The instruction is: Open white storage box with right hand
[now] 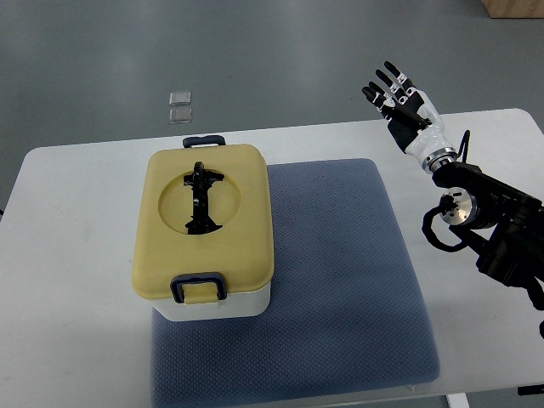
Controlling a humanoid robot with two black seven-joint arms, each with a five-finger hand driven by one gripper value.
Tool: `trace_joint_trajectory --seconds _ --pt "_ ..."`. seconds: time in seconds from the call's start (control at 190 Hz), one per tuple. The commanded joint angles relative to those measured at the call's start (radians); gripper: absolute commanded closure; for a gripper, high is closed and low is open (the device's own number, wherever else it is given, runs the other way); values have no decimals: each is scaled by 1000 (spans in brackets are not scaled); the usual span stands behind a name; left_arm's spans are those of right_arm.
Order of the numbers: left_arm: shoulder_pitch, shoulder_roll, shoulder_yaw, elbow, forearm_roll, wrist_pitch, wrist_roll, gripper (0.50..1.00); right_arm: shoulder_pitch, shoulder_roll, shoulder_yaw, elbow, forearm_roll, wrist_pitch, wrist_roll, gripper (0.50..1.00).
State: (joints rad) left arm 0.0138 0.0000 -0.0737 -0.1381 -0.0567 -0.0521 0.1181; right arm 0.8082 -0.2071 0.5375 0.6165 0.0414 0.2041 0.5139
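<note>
The storage box [206, 232] has a white body and a pale yellow lid, and it stands closed on the left part of the blue-grey mat [340, 280]. A black handle [201, 198] lies folded flat in the lid's round recess. Dark blue latches sit at the near edge [199, 286] and the far edge [205, 140], both down. My right hand [399, 100] is raised over the table's far right, well away from the box, fingers spread and holding nothing. Its black arm [489, 217] enters from the right edge.
The white table [76, 280] carries the mat and box. Beyond its far edge, two small clear squares [179, 106] lie on the grey floor. A brown cardboard corner [514, 7] shows at top right.
</note>
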Motion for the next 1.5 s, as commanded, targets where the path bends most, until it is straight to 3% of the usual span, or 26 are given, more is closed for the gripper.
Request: trace_joint_trajectory --seconds 0.0,1.181,1.302,1.496 --pt "0 0 2 0 0 0 0 500 2 0 1 0 0 0 0 570" --pt "0 0 0 0 0 0 0 500 19 -3 -5 0 -26 -9 -2 570" --pt "0 0 0 -2 0 0 0 500 74 -6 -17 2 -127 -9 2 570" --pt "0 0 0 0 0 0 0 500 213 -15 -25 15 -488 14 28 570"
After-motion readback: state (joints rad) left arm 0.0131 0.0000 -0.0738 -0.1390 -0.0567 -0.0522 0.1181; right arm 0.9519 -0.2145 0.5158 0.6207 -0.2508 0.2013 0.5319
